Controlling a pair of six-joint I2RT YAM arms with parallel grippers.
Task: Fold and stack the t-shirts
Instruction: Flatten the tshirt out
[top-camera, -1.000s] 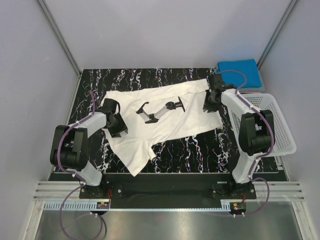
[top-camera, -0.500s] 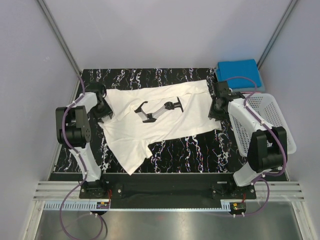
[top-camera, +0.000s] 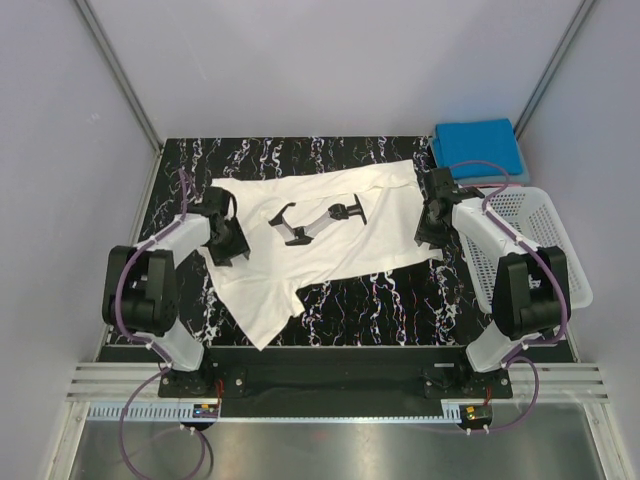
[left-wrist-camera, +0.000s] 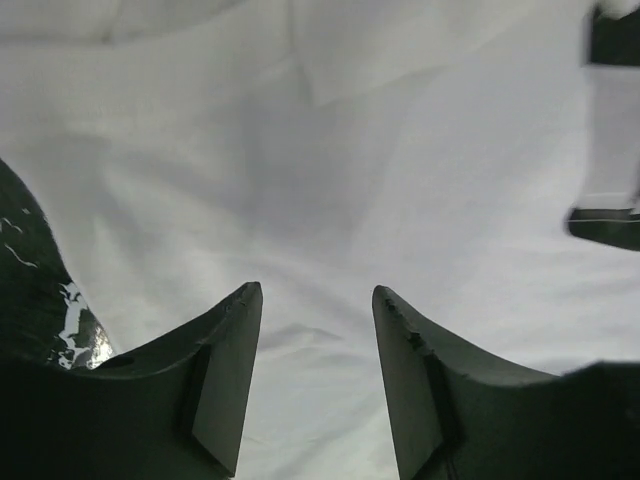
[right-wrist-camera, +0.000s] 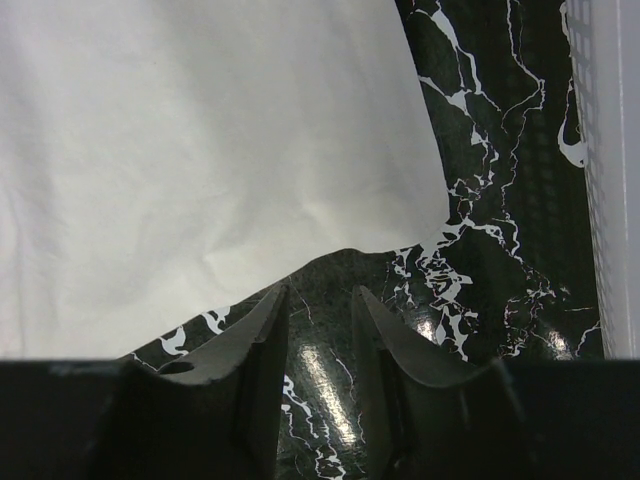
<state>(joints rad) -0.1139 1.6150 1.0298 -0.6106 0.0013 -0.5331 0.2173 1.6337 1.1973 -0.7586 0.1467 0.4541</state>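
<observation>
Left fingers (left-wrist-camera: 225, 380) gape over white t-shirt (top-camera: 375, 245); black print (top-camera: 350, 211) illegible.

A white t-shirt (top-camera: 340, 255) lies spread on the black marbled table (top-camera: 400, 295).

A black tabletop (top-camera: 390, 295) veined with white lies beneath the right jaws, and it shows glossy between the right jaws. A white plastic lattice basket (top-camera: 545, 250) stands just right of the right jaws. Its wall fills the right edge of that wrist view.
</observation>
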